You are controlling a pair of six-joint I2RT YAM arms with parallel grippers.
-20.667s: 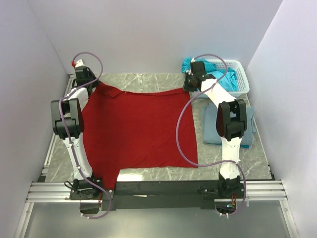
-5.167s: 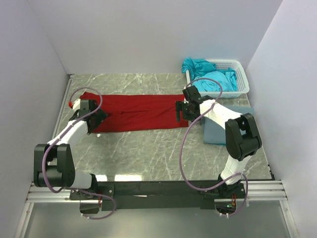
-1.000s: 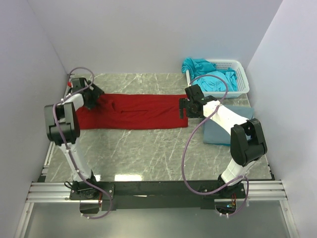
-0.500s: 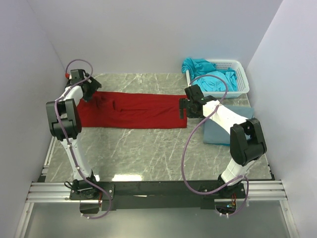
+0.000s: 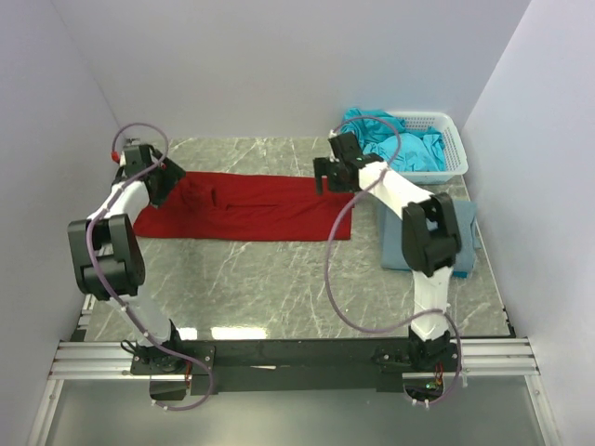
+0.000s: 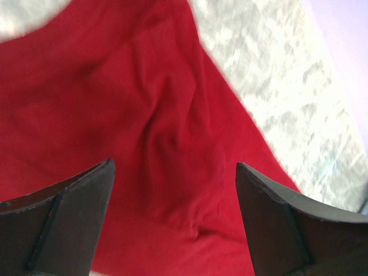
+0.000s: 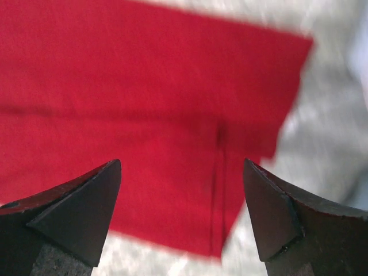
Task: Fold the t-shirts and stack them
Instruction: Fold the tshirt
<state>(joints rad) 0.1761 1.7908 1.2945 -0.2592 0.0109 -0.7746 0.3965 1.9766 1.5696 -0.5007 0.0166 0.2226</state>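
Note:
The dark red t-shirt (image 5: 251, 204) lies folded into a long strip across the far half of the marble table. My left gripper (image 5: 156, 182) hovers open over its left end, and the left wrist view shows wrinkled red cloth (image 6: 155, 115) between the spread fingers (image 6: 173, 167). My right gripper (image 5: 323, 177) is open above the shirt's far right corner; in the right wrist view (image 7: 181, 164) flat red cloth (image 7: 144, 86) and its hem lie below. A folded grey-blue t-shirt (image 5: 392, 245) lies at the right, partly hidden under the right arm. Turquoise t-shirts (image 5: 409, 149) are heaped in the basket.
A white lattice basket (image 5: 454, 125) stands in the far right corner. Walls close in the table on the left, back and right. Bare marble (image 5: 279, 288) stretches between the red shirt and the arm bases at the near edge.
The right gripper has swung left and farther back, from the shirt's right end to its far right corner. The left gripper shifted slightly at the left end. Both stay open.

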